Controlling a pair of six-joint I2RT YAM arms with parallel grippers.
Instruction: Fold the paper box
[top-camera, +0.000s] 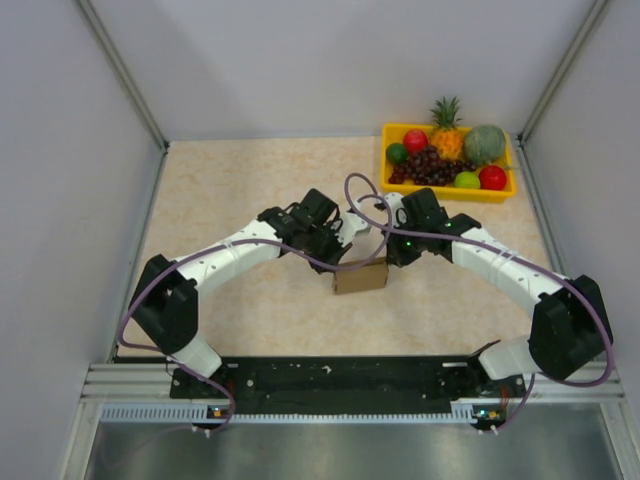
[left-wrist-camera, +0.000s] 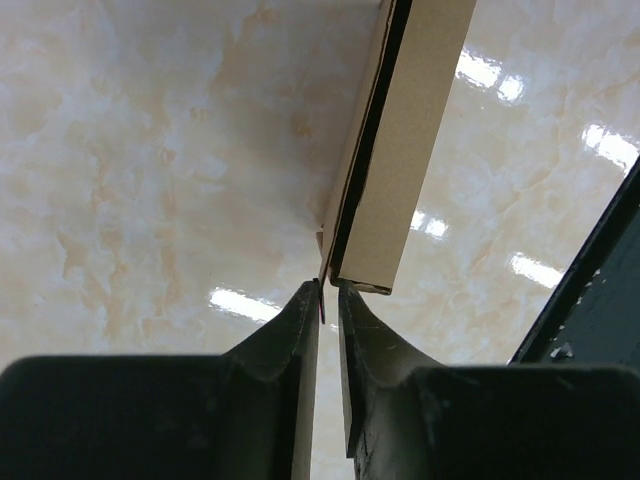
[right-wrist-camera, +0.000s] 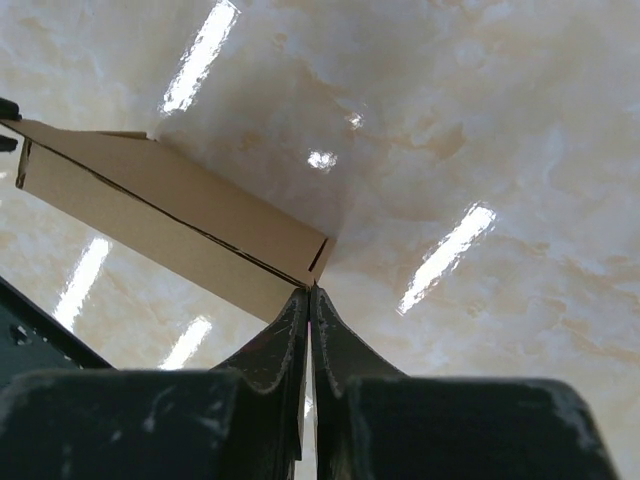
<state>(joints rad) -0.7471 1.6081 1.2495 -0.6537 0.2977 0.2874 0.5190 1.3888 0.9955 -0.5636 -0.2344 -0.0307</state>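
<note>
1. Paper box (top-camera: 360, 277): on the bench (top-camera: 230, 180), centre, between both arms.
2. Left end effector (left-wrist-camera: 329, 288): slightly open; box corner edge in the slit.
3. Right end effector (right-wrist-camera: 309, 293): fully closed, tips at box corner.

Counted from the one yellow tray (top-camera: 440, 190): inside it, one pineapple (top-camera: 446, 128), one melon (top-camera: 485, 143), one bunch of grapes (top-camera: 428, 165), two red fruits (top-camera: 415, 140) (top-camera: 492, 177), two green fruits (top-camera: 397, 153) (top-camera: 467, 180); in front of it, one cardboard box (top-camera: 360, 277), two robot arms (top-camera: 235, 255) (top-camera: 500, 262), all on one table (top-camera: 250, 190).
</note>
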